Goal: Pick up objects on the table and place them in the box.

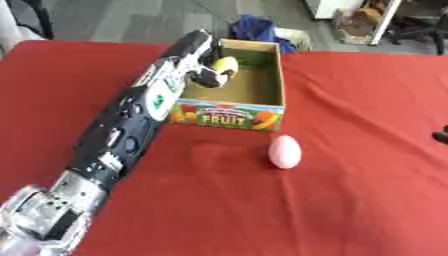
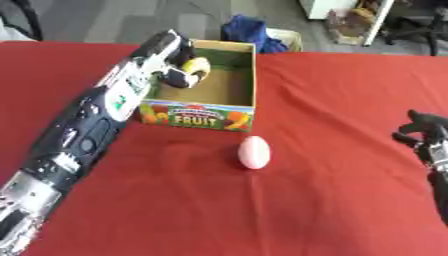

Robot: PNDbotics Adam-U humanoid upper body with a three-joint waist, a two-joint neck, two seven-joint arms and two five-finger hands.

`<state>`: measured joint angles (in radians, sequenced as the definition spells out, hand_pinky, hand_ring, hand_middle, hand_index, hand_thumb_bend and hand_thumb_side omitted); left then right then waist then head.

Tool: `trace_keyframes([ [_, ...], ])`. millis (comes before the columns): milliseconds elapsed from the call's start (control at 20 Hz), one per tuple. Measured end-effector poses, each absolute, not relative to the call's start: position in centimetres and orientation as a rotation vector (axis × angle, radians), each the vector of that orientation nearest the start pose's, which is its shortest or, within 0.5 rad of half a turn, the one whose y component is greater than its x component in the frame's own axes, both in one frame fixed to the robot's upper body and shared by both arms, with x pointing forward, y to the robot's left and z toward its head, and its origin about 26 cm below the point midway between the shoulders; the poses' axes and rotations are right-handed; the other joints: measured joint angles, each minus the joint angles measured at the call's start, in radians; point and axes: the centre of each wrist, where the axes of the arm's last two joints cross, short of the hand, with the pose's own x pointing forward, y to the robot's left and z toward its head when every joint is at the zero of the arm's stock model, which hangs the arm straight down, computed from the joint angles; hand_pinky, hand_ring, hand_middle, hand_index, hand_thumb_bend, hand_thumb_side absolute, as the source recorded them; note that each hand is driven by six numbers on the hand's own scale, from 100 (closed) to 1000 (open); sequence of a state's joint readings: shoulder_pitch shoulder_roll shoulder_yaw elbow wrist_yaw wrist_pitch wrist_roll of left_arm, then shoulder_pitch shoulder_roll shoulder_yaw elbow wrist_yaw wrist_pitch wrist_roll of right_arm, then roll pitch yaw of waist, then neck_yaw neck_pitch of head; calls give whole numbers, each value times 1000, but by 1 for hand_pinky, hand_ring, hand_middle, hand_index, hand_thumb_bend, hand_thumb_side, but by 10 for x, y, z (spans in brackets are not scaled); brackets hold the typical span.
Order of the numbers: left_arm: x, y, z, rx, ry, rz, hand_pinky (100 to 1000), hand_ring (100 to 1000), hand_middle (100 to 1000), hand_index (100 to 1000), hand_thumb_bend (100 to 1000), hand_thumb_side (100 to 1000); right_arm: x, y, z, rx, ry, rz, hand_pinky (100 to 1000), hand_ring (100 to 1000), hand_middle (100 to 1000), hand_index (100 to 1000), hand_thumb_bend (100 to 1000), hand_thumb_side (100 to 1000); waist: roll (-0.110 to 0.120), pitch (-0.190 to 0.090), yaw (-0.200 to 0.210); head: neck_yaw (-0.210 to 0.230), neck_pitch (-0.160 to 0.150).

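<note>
An open cardboard box (image 1: 229, 115) printed with FRUIT stands on the red table. My left arm reaches from the lower left over the box's left wall, and my left hand (image 1: 207, 72) is curled round a yellow object (image 1: 226, 65) inside the box, above its floor. A pink egg-shaped object (image 1: 284, 152) lies on the cloth just in front of the box's right corner. My right hand (image 2: 423, 133) shows at the right edge, fingers up and relaxed, well away from the egg.
The red table (image 1: 350, 200) stretches wide in front and to the right. Beyond its far edge are a blue cloth bundle (image 1: 256, 27) and office clutter on a grey floor.
</note>
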<state>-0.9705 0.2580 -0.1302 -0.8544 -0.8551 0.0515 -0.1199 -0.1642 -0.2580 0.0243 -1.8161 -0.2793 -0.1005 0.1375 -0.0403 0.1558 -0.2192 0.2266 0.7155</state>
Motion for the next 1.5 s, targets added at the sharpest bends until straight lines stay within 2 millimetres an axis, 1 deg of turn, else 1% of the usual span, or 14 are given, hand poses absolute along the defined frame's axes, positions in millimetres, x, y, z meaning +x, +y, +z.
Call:
trace_keyframes([
  [100, 488, 208, 155, 866, -1505, -1119, 579, 515, 480, 596, 346, 104, 305, -267, 111, 236, -2044, 238, 809, 1000, 588, 741, 100, 487, 0, 0, 0, 0, 0],
  [250, 489, 209, 148, 871, -1491, -1115, 589, 545, 529, 641, 427, 100, 305, -267, 112, 237, -2046, 240, 809, 1000, 588, 741, 100, 487, 0, 0, 0, 0, 0],
  [300, 490, 210, 147, 873, -1490, -1113, 601, 571, 571, 681, 524, 100, 305, -267, 112, 237, -2046, 240, 809, 1000, 588, 741, 100, 486, 0, 0, 0, 0, 0],
  [400, 490, 211, 146, 874, -1492, -1105, 617, 599, 615, 722, 678, 100, 305, -267, 112, 237, -2046, 240, 809, 1000, 588, 741, 100, 486, 0, 0, 1, 0, 0],
  [450, 489, 211, 146, 872, -1495, -1101, 625, 610, 631, 734, 743, 156, 305, -267, 112, 237, -2046, 240, 809, 1000, 588, 741, 100, 485, 0, 0, 2, -1, 0],
  [500, 489, 211, 146, 869, -1503, -1095, 638, 626, 651, 747, 838, 256, 305, -267, 112, 237, -2045, 240, 810, 1000, 589, 741, 100, 484, 0, 0, 4, -1, 0],
  [600, 487, 213, 148, 863, -1533, -1076, 641, 633, 657, 750, 876, 316, 305, -267, 112, 237, -2046, 240, 810, 1000, 589, 740, 100, 483, 1, 0, 7, -4, 0],
  [700, 484, 217, 153, 861, -1577, -1056, 647, 642, 665, 750, 892, 344, 306, -267, 112, 237, -2046, 240, 811, 1000, 590, 739, 100, 479, 1, 0, 11, -10, 0],
  [850, 478, 227, 164, 858, -1663, -1019, 648, 644, 665, 743, 890, 354, 307, -267, 115, 239, -2057, 250, 811, 1000, 590, 738, 100, 469, 1, -1, 19, -21, 0],
  [1050, 468, 240, 178, 853, -1782, -967, 635, 625, 639, 724, 836, 325, 311, -269, 125, 229, -2080, 293, 812, 1000, 591, 740, 100, 446, 1, -2, 32, -36, 1],
  [1100, 464, 243, 179, 848, -1810, -953, 629, 616, 625, 715, 781, 322, 313, -270, 128, 228, -2088, 314, 812, 1000, 591, 740, 100, 434, 1, -2, 37, -39, 1],
  [1150, 461, 246, 180, 842, -1837, -938, 623, 608, 614, 707, 738, 316, 314, -270, 131, 227, -2096, 335, 812, 1000, 592, 741, 100, 427, 1, -3, 41, -43, 2],
  [1250, 452, 252, 177, 822, -1881, -908, 619, 604, 607, 698, 702, 301, 318, -271, 140, 226, -2114, 396, 815, 1000, 596, 745, 100, 404, 1, -8, 50, -48, 4],
  [1500, 429, 262, 161, 756, -1972, -837, 618, 602, 599, 688, 684, 296, 330, -262, 166, 236, -2173, 641, 816, 1000, 610, 751, 100, 347, 2, -9, 73, -71, 5],
])
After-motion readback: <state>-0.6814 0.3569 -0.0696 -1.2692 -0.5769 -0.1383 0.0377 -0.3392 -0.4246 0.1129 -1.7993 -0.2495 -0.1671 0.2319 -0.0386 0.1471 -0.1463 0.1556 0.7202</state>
